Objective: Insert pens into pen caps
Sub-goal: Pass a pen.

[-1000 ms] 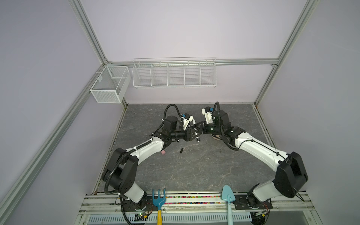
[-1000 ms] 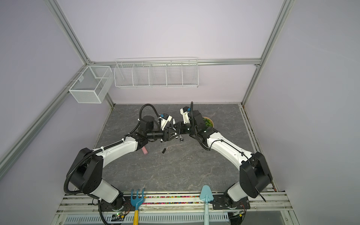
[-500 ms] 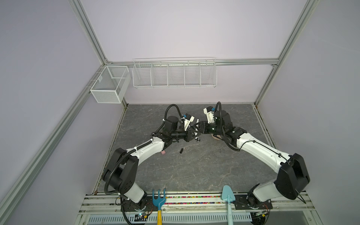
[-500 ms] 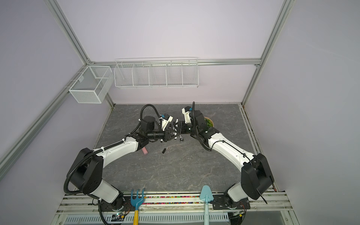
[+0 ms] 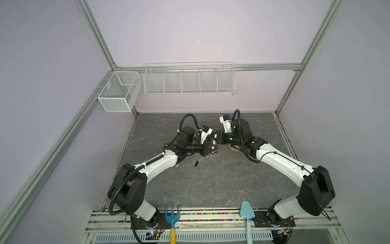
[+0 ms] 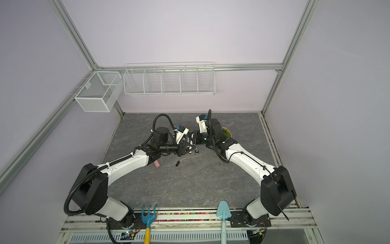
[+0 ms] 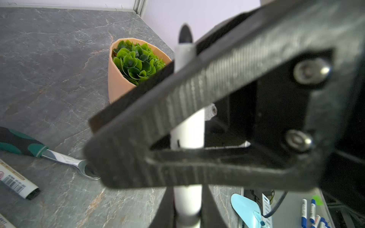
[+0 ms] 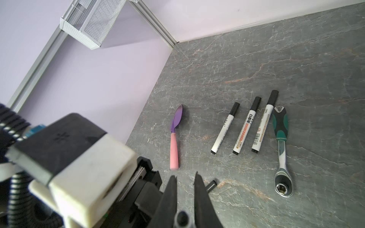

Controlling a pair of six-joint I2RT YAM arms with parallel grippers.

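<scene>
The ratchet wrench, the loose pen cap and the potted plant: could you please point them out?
ratchet wrench [image 8: 282, 152]: right wrist view, metal shaft.
loose pen cap [image 8: 211, 185]: right wrist view, its middle.
potted plant [image 7: 136, 62]: left wrist view, green leaves.

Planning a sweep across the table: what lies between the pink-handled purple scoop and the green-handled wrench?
Three pens lie side by side on that stretch, as the right wrist view shows.

Left gripper [image 5: 211, 148] and right gripper [image 5: 215, 138] tips close together above the middle of the grey desk [image 5: 211, 186]. Near the left gripper, lying loose on the desk, a small black pen cap [image 5: 196, 163]. On the back wall, a white wire basket [image 5: 188, 79]. At the front rail, a blue rake [image 5: 172, 212].
</scene>
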